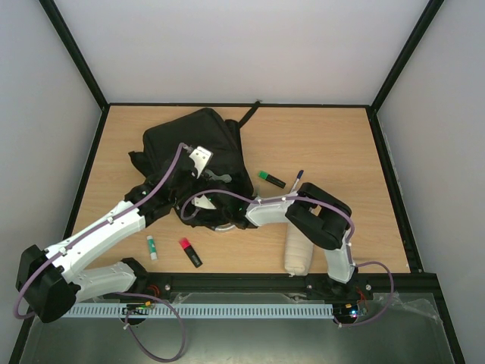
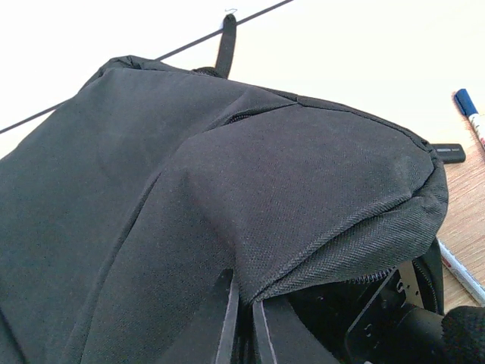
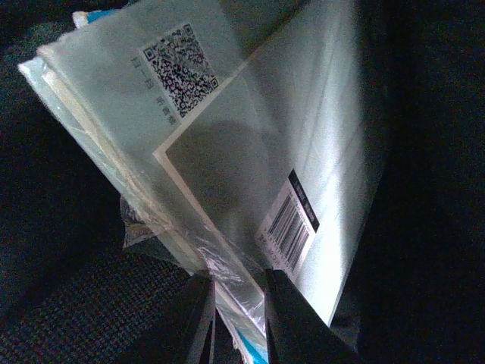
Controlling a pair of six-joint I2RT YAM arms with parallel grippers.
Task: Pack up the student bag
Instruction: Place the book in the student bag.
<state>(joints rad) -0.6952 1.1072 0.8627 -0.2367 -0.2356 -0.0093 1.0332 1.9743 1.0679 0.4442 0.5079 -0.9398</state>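
We judge the step in hand to be feeding a stack of booklets into the student bag. The bag lies on the counter, wrapped around both sets of fingers. The left fingers are pressed together on the seam of the bag's flap, holding it up so the mouth gapes just below and beside them. The right fingers are clamped on the near edge of the plastic-wrapped booklets, which stand away from them with dark lining on either side.

To do it well, we would hold the flap high and taut and push the stack along the lining, not across it. We would let go only once it sits deep. The loose wrap just beside the right fingers could snag.

Only the right wrist view shows the booklets and the grip on them; from above, the bag hides both. The top view best shows what waits outside the bag. A white pouch lies well to the right of the right fingers. A small white tube and a red-capped marker lie on the near side of the left fingers.
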